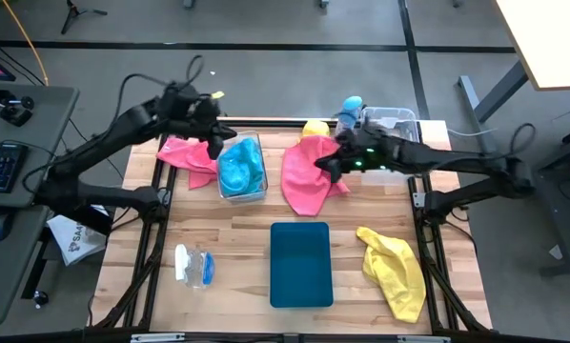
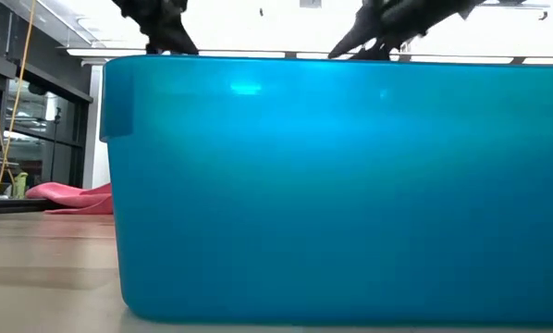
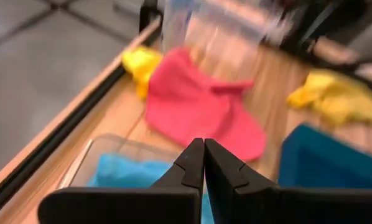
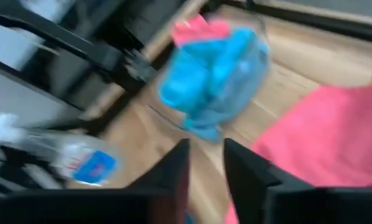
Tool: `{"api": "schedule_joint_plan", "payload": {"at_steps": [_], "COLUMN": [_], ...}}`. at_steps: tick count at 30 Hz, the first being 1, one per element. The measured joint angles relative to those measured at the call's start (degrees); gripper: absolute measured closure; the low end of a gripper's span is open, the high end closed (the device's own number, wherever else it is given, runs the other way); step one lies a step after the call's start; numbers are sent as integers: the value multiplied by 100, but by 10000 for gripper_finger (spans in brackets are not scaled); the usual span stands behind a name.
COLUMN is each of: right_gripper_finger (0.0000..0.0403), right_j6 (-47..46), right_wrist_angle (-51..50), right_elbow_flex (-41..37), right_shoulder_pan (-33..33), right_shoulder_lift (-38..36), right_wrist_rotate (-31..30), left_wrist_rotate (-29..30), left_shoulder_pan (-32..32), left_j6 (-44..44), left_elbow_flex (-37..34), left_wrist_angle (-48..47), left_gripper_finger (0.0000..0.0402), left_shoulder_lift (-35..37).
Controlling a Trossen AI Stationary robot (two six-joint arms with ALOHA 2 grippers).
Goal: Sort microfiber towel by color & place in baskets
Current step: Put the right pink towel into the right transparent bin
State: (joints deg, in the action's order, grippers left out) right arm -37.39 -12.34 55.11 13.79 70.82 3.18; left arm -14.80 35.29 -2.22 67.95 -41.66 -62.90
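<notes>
Left claw (image 1: 213, 145) hangs over the far-left corner of the clear rectangular plastic bin (image 1: 256, 195); wrist view shows its fingers (image 3: 189, 168) pressed together, nothing between them. Bright blue microfiber cloth (image 1: 239, 169) sits bunched inside that bin, directly beside and below this claw. Crumpled pink cloth (image 1: 188, 155) lies on the table (image 1: 228, 238) on the claw's outer side, close by, partly under the arm.

Right claw (image 1: 329, 167) is over the large pink microfiber cloth (image 1: 306, 176), spread flat mid-table. Its fingers (image 4: 173, 174) stand slightly apart, holding nothing I can see. Whether they touch the fabric: can't tell.

Other items, relative to the right claw:
- small yellow cloth (image 1: 315, 128) just behind it, at the table's far edge
- second clear plastic bin (image 1: 399, 119) behind and outboard, under the arm, with something blue (image 1: 350, 105) at its corner
- flat dark-teal rectangular tray (image 1: 300, 264) toward the front edge, well apart
- big yellow cloth (image 1: 396, 272) front and outboard, well apart
- clear bottle with blue label (image 1: 195, 266) on the far front-left, not part of the task

Key relation, my read: the spread pink cloth runs long axis front-to-back, directly under and inboard of the right claw, so the right arm is clearly the nearer one. The left arm is better placed for the crumpled pink cloth.

Low view is blocked by the teal tray wall (image 2: 332, 185); only pink fabric shows at its side.
</notes>
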Motion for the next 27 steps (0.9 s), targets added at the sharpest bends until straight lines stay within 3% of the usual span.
{"api": "schedule_joint_plan", "payload": {"at_steps": [6,11,19,27], "right_gripper_finger": [181,128,123,141], "right_j6": [756,69,-912,-1211], "right_wrist_angle": [-1829,-3750,-3939,-3379], "right_elbow_flex": [1385,2326,2466,2463], "right_shoulder_pan": [143,155,110,106], "right_shoulder_lift": [1580,2853,4024,4401], "right_wrist_rotate": [-91,-992,-1057,-1027], "left_wrist_rotate": [43,76,70,6], "left_shoulder_pan": [-98,-96,-96,-96], "left_j6": [-595,-821,-821,-819], "left_elbow_flex": [-672,-888,-947,-947], "left_wrist_angle": [683,737,758,855], "left_gripper_finger": [400,400,400,401], "left_shoulder_lift": [810,1043,1083,1083]}}
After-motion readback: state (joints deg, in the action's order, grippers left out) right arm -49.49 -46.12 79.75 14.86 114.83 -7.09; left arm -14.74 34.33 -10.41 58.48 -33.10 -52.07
